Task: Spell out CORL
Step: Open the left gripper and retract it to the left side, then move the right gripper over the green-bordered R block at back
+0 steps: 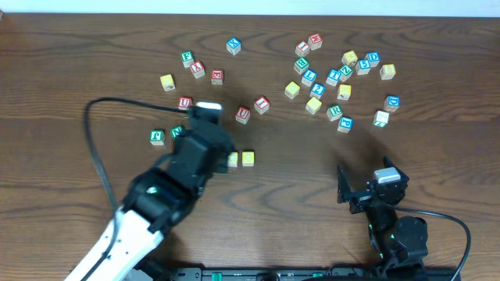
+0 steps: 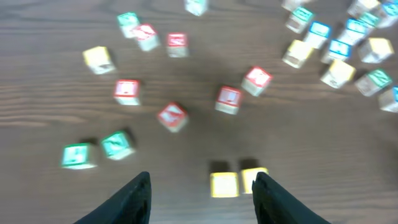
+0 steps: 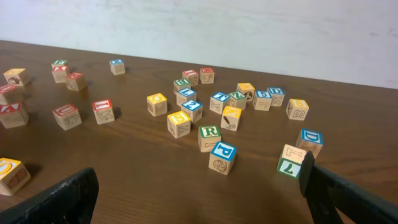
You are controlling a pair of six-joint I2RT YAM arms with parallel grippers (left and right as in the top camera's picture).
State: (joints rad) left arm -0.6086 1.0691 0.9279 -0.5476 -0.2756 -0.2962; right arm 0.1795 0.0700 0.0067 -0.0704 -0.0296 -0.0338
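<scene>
The left arm [image 1: 156, 195] reaches over the yellow pair [image 1: 248, 158], whose short row runs side to side; the left gripper [image 2: 202, 196] hangs with fingers apart, empty, the pair just ahead and slightly right of its centre; the right gripper [image 3: 198, 180], likewise parted and empty, waits well right of the pair; the green R block [image 1: 334, 112], probably wanted next, lies up-right of the pair, nearer the right gripper.

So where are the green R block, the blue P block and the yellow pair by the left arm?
green R block [image 3: 210, 132]: right wrist view, top face.
blue P block [image 3: 224, 150]: right wrist view, top face.
yellow pair [image 2: 224, 185]: left wrist view, top of the block nearer the image's left.
</scene>
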